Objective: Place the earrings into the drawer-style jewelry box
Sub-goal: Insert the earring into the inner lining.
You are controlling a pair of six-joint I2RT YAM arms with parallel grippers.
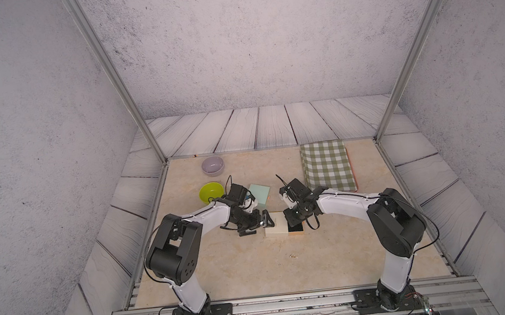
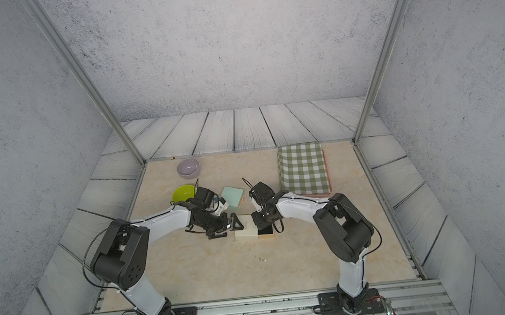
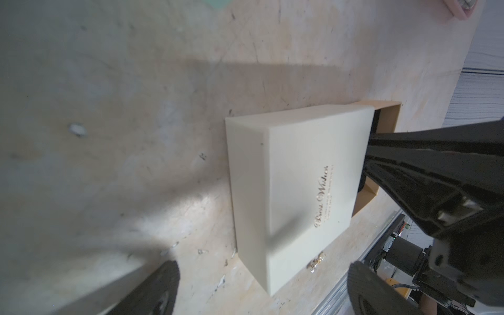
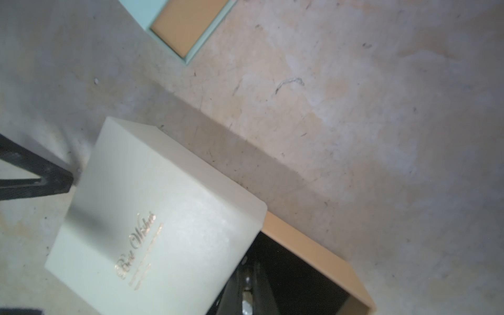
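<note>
The drawer-style jewelry box has a cream sleeve (image 1: 275, 227) (image 3: 300, 177) (image 4: 152, 218) with gold lettering. Its tan drawer (image 1: 297, 231) (image 4: 313, 245), lined in black, is pulled out to the right. My right gripper (image 1: 294, 223) (image 4: 246, 294) reaches down into the drawer, shut on a small glinting earring between its fingers. My left gripper (image 1: 265, 221) (image 3: 263, 268) stands open at the sleeve's left end, its fingers either side of the sleeve's corner without touching it. More earrings (image 1: 293, 256) (image 2: 261, 259) (image 3: 316, 263) lie on the table, in front of the box.
A mint-green flat box (image 1: 259, 195) (image 4: 188, 24) lies just behind the jewelry box. A lime bowl (image 1: 211, 193) and a lavender bowl (image 1: 212, 164) stand at the back left. A folded green-checked cloth (image 1: 328, 166) covers the back right. Metal rails edge the table's front.
</note>
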